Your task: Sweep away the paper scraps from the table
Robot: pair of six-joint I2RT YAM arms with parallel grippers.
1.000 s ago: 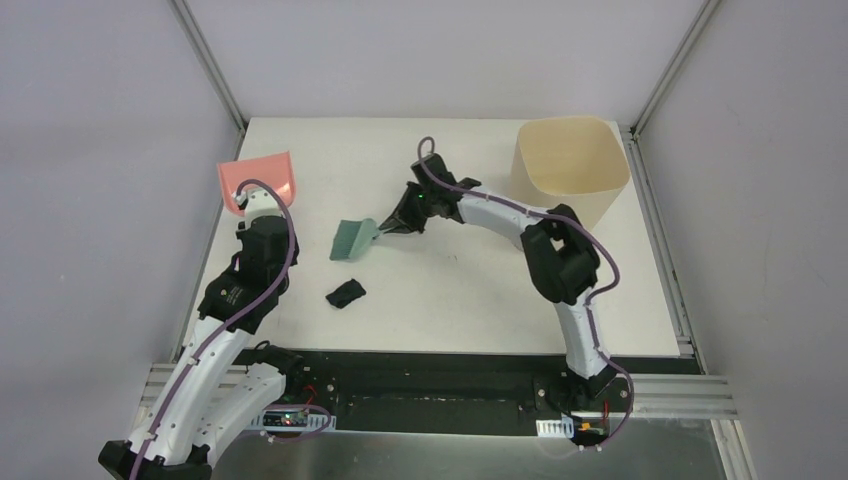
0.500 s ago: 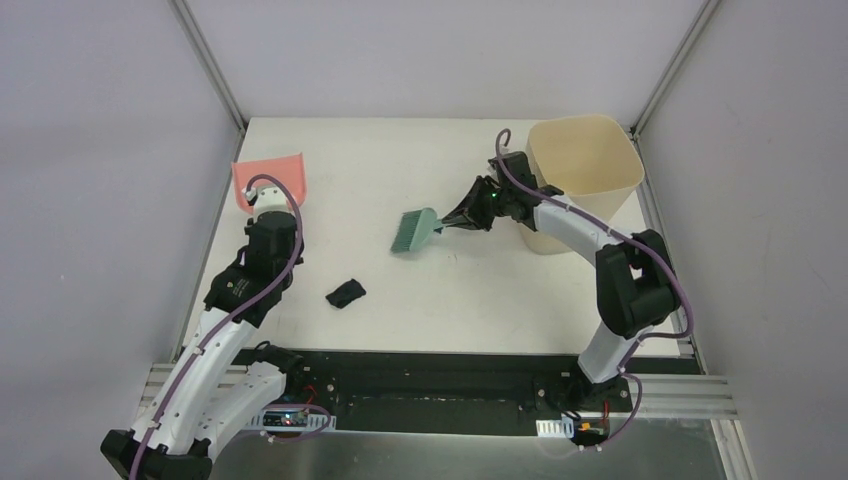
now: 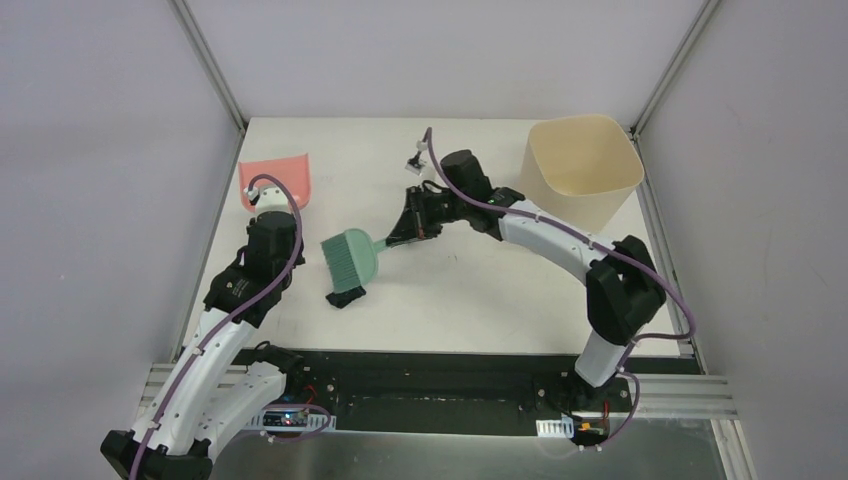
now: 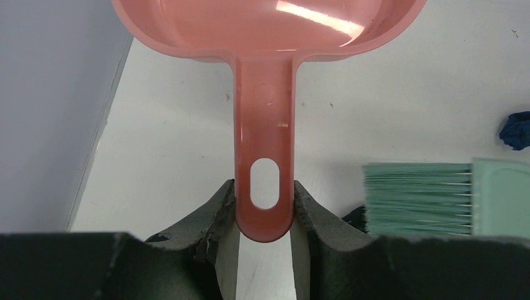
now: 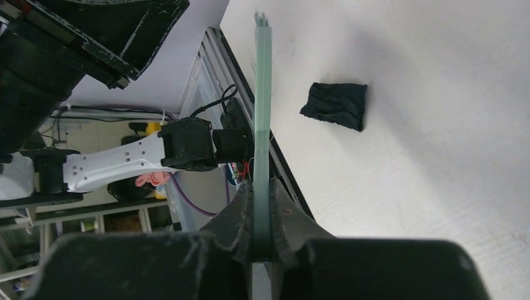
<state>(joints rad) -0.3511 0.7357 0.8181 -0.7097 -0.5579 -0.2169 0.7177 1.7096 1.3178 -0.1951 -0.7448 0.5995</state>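
Observation:
One black paper scrap (image 3: 351,299) lies on the white table (image 3: 470,290), partly under the bristles of the teal hand brush (image 3: 350,258). My right gripper (image 3: 401,234) is shut on the brush handle; in the right wrist view (image 5: 262,206) the brush (image 5: 263,94) runs edge-on with the scrap (image 5: 334,105) just to its right. My left gripper (image 3: 262,203) is shut on the handle of the pink dustpan (image 3: 276,180), which is held above the table's left side. In the left wrist view (image 4: 264,206) the handle (image 4: 264,150) sits between the fingers, with the bristles (image 4: 415,199) to the right.
A beige bin (image 3: 583,155) stands upright at the table's back right corner. Grey frame posts rise at the back corners. A dark blue crumpled lump (image 4: 516,129) shows at the right edge of the left wrist view; I cannot tell whether it is a scrap.
My right arm swung the brush right toward the bin, then back left and up above the black scrap. The bin still stands upright. The left arm with the dustpan barely moved.

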